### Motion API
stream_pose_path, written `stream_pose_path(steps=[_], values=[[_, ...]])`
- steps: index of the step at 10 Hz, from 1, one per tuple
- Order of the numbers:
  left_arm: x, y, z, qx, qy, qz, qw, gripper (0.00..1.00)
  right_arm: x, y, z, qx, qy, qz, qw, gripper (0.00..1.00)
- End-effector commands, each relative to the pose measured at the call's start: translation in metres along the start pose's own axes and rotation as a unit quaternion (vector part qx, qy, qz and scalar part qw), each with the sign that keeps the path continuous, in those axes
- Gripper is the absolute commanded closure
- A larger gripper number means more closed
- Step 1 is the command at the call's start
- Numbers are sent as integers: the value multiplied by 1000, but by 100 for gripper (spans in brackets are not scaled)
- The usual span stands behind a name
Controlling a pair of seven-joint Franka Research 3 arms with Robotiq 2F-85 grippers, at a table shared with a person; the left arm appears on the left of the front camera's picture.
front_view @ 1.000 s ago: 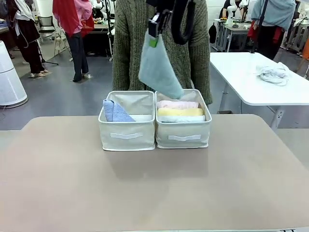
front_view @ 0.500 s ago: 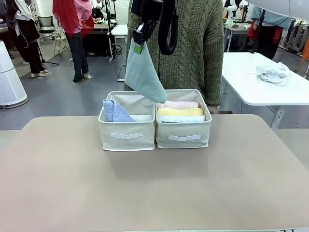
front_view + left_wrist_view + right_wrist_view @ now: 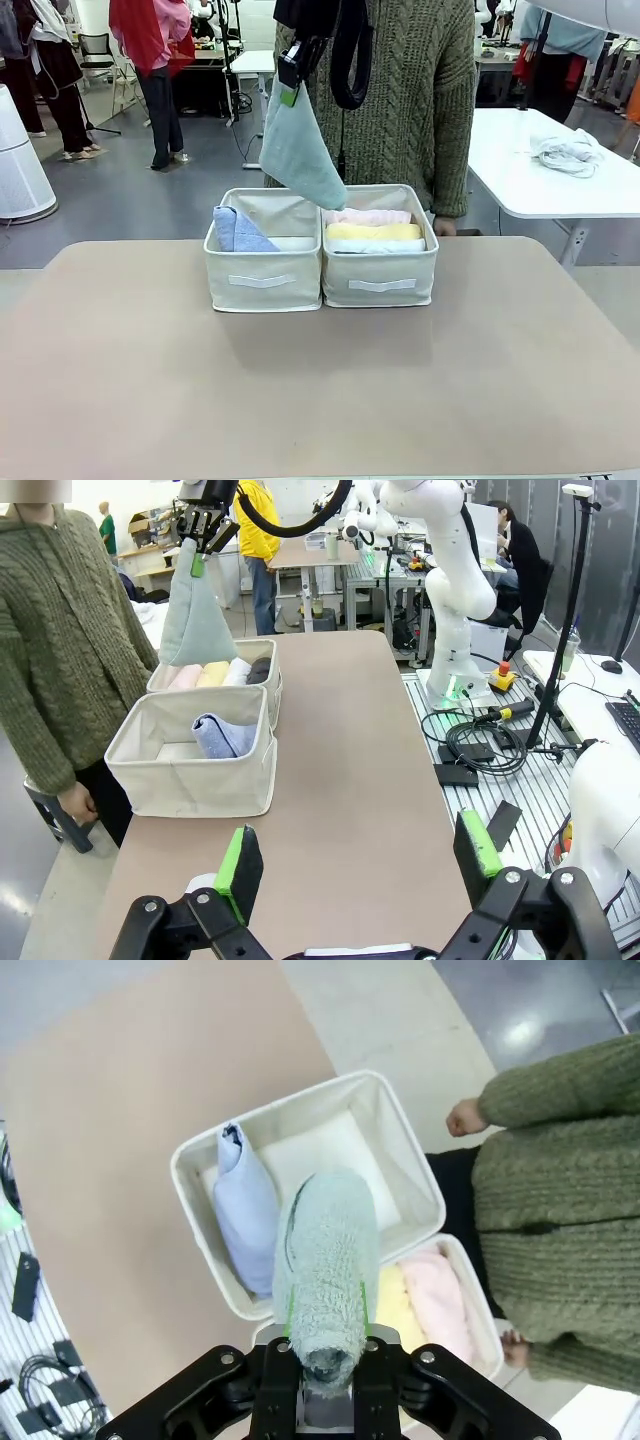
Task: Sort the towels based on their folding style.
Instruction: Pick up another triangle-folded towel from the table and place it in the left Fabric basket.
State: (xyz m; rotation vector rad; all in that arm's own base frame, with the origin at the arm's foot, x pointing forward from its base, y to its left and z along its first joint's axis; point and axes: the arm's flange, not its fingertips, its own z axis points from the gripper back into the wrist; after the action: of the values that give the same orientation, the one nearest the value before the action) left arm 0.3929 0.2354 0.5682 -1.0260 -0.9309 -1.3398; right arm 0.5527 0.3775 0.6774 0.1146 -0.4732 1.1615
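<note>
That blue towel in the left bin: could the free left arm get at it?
Probably yes. The blue towel lies uncovered in the open-topped bin, and the left gripper is open, with bare table between.

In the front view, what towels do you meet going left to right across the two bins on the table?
Blue cone towel in the left bin → grey-blue cone towel hanging from the right gripper above the bins' shared wall → stacked pink, yellow and white rolls in the right bin.

The front view faces across the surface (image 3: 320, 380) toward the person; the right wrist view looks straight down; the left looks along it (all share the bins (image 3: 262, 268)).
</note>
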Motion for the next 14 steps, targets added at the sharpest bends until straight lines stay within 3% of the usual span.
stream_pose_path(steps=[1,9,14], values=[[1,-2,3,3,1,-1,1000,0,13,5,-7,-11,-24,34,999,82],[1,-2,3,3,1,-1,1000,0,45,3,-65,-2,-81,109,991,82],[1,-2,3,3,1,-1,1000,0,40,-1,-100,29,-72,145,986,82]])
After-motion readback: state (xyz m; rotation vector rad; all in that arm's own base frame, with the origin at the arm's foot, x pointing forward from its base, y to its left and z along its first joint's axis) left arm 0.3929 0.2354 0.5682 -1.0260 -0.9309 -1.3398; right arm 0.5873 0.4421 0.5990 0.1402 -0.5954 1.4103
